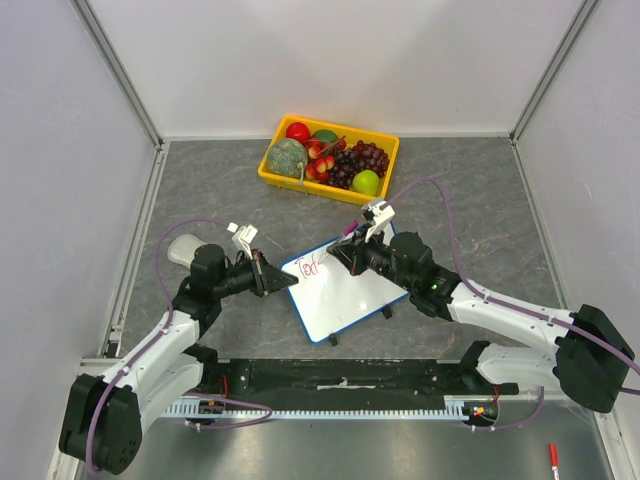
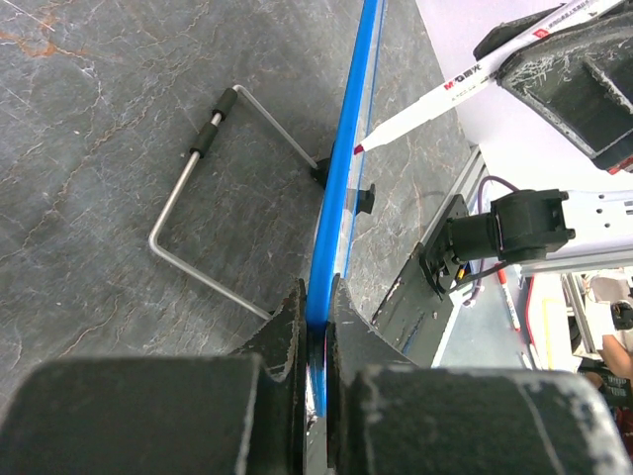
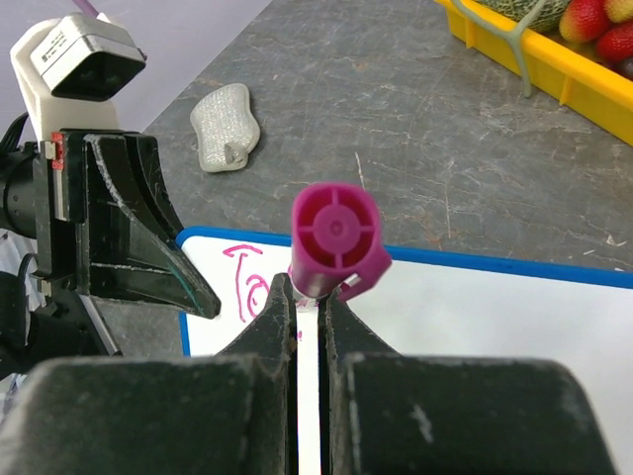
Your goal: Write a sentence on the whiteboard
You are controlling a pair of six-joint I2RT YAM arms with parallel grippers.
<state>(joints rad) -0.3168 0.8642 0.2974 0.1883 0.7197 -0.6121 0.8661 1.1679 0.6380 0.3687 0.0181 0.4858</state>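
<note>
The left gripper (image 1: 283,280) is pinching the blue left rim of the whiteboard (image 1: 350,295), which is sitting on the grey table (image 1: 200,190) between both arms, near the yellow fruit basket (image 1: 272,172). The right gripper (image 1: 352,250), fingers closed on a magenta-capped marker (image 3: 334,236), is holding its tip at the board beside the sentence (image 1: 308,266), only its first pink letters showing.

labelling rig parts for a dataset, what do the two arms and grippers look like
The left arm and right arm: white shells, black joints, a purple cable looping along each. The left gripper and right gripper: scuffed matte black fingers, white camera housing on top.
</note>
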